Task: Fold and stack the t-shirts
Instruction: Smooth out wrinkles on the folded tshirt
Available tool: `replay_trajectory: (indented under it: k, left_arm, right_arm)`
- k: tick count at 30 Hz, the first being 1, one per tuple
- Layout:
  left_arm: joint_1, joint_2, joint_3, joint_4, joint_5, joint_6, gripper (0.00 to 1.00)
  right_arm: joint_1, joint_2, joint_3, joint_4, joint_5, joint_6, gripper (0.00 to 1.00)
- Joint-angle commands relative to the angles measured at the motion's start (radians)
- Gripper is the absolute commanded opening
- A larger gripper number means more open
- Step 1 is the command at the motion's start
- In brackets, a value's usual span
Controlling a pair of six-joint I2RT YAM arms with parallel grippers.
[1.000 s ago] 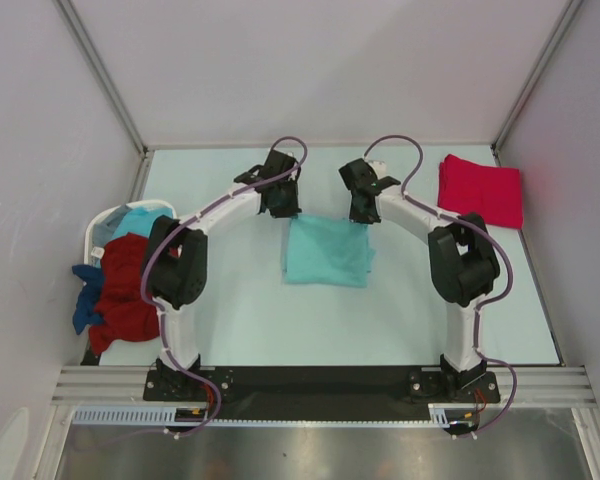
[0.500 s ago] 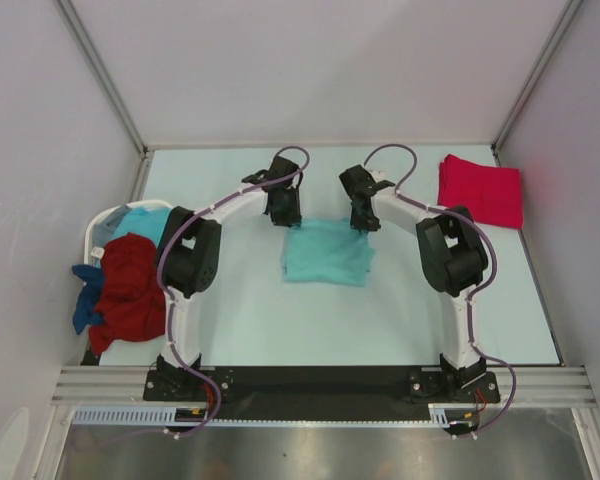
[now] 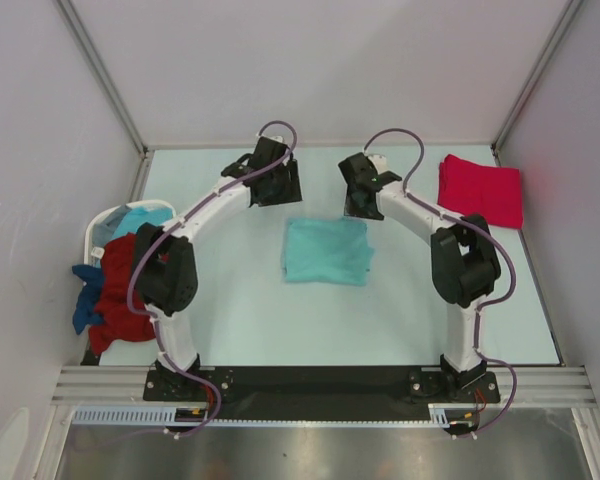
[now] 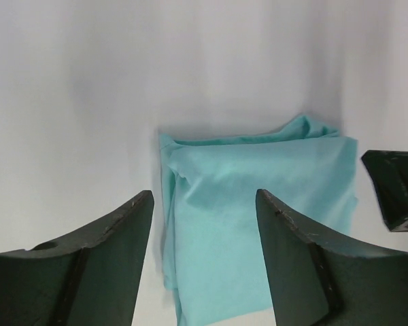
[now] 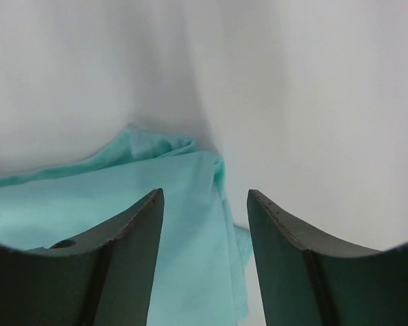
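The light teal t-shirt (image 3: pixel 325 251) lies folded in a rough square mid-table, with nothing holding it. My left gripper (image 3: pixel 278 187) hovers just beyond its far left corner, and the right gripper (image 3: pixel 361 199) just beyond its far right corner. In the left wrist view the left gripper (image 4: pixel 204 197) is open, and the teal t-shirt (image 4: pixel 258 210) lies beneath and past the fingers. The right gripper (image 5: pixel 205 193) is open too, above the teal t-shirt's (image 5: pixel 88 204) edge. A pinkish-red t-shirt (image 3: pixel 480 188) sits folded at the far right.
A white laundry basket (image 3: pixel 98 233) stands at the left edge, holding a dark red shirt (image 3: pixel 125 290), a blue one (image 3: pixel 83 305) hanging over its side and a light blue one (image 3: pixel 140 220). The right gripper's finger (image 4: pixel 394 187) shows at the left wrist view's right edge.
Both grippers opened and let go of the teal t-shirt's far edge, then rose a little. The t-shirt now lies flat.
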Motion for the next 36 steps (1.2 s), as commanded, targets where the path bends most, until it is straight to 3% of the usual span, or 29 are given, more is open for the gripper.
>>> replay_trajectory:
  k: [1,6,9,31,36]
  left_arm:
    - [-0.010,-0.112,-0.045,0.037,0.012,-0.011,0.65]
    - [-0.042,-0.122,-0.144,0.085,0.052,-0.011,0.52]
    - [-0.059,-0.100,-0.168,0.097,0.067,-0.012,0.48]
    - [-0.082,0.128,-0.233,0.086,0.186,-0.022,0.40]
    - [-0.081,0.087,-0.269,0.112,0.147,-0.023,0.40]
  right_arm:
    - [0.062,-0.075,0.033,-0.028,0.032,-0.003,0.56]
    - [0.110,-0.062,-0.007,-0.012,0.003,0.027,0.45]
    - [0.138,-0.043,-0.021,-0.006,-0.002,0.034,0.43]
    - [0.141,0.110,-0.135,0.034,-0.088,0.062,0.42]
    - [0.144,0.064,-0.149,0.044,-0.057,0.070,0.42]
